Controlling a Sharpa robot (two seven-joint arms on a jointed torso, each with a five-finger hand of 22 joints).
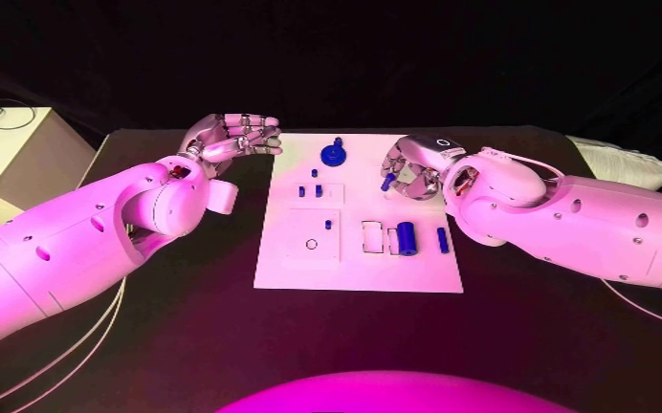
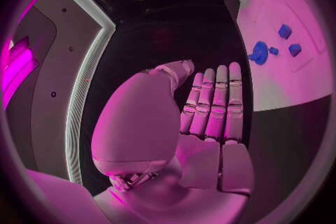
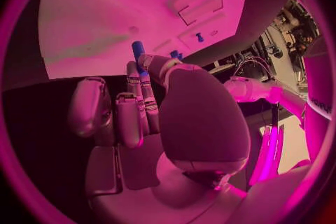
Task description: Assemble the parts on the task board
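- The small blue peg (image 1: 387, 182) I pinch in my right hand (image 1: 414, 166), above the task board (image 1: 359, 270)'s right side, looks light, rigid and slick; gripping mid-shaft seems safest.
- My left hand (image 1: 231, 138) hovers beside the board, fingers together, empty.

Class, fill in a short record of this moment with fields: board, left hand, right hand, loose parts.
board: white task board at the middle of the black table
left hand: left hand beside the board's far left corner, holding nothing
right hand: right hand over the board, pinching a small blue peg
loose parts: blue cylinder, blue knob
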